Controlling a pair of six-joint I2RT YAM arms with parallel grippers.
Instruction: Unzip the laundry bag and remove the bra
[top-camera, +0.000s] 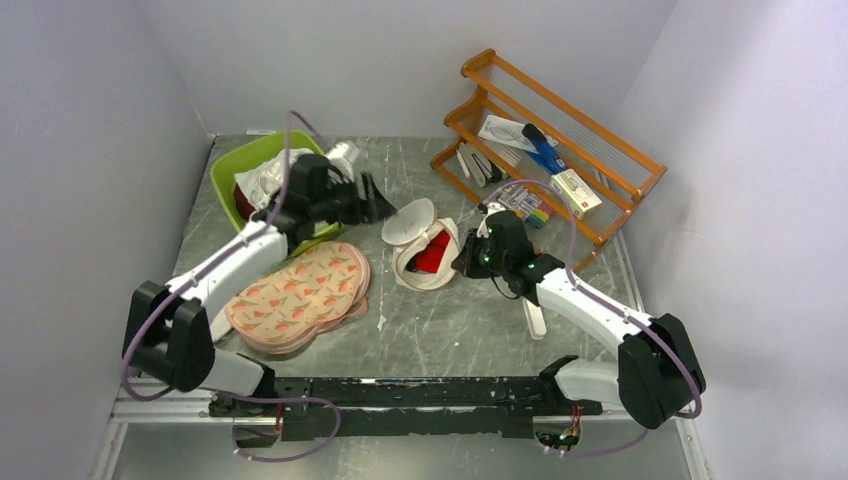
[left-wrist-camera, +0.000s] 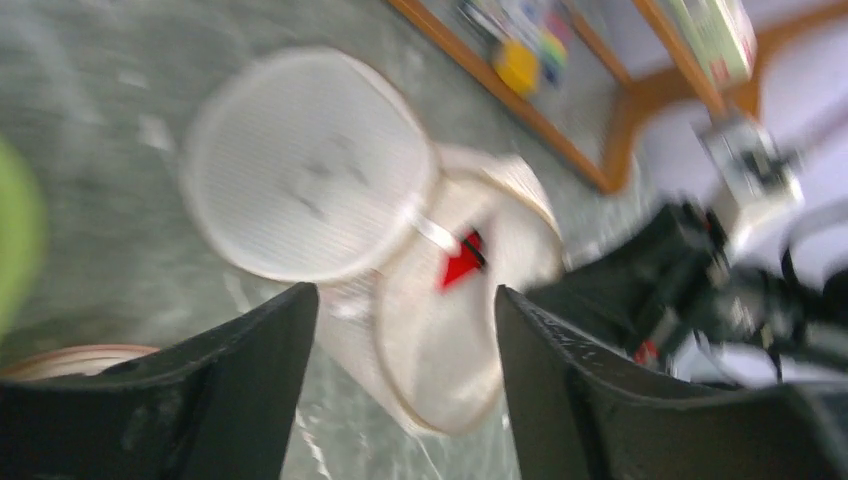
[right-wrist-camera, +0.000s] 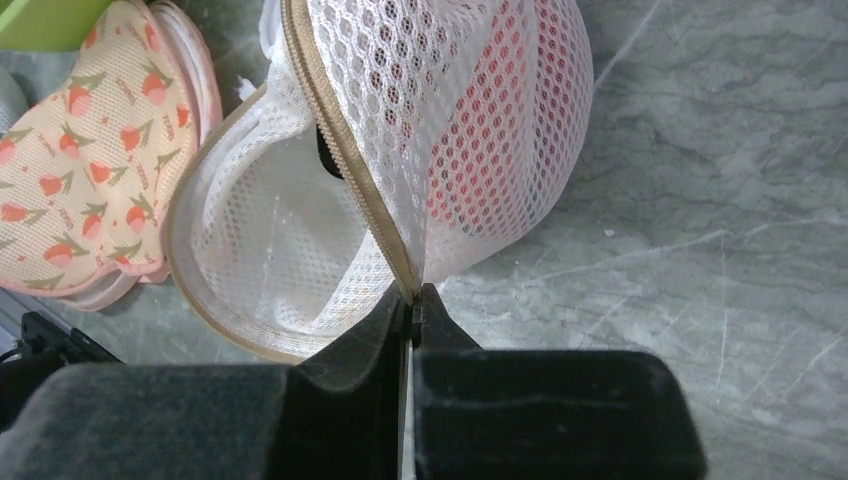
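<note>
I am holding the right hand (right-wrist-camera: 410, 302) clamped on the laundry bag (right-wrist-camera: 480, 130). Its two fingers (right-wrist-camera: 350, 365) are pressing together, with the tan zip edge caught at their tips. The bag is lying on the bench (right-wrist-camera: 700, 210) directly ahead of that hand. Its zip is standing open and the mesh shell is gaping into two halves that meet at the pinch. The bra (right-wrist-camera: 500, 150) is sitting inside the half ahead and slightly right of the fingertips, showing red through the mesh. Ahead and to the left of this hand, the peach fruit-printed pads (right-wrist-camera: 80, 190) are lying in a stack just beside the bag's open half.

I am keeping the left hand (left-wrist-camera: 400, 300) above the bench with its fingers spread wide apart and nothing between them. Its own view is coming through blurred. The bag is lying ahead of it. The round flap (left-wrist-camera: 310, 165) is sitting ahead and to the left, and the bag's body, with a patch of red, is showing in the gap between the fingers.

From above, this hand is hovering near the flap but apart from it. A green tub (top-camera: 235, 165) is sitting to the left of the left hand, and a wooden rack (top-camera: 600, 165) is standing beyond the right hand.
</note>
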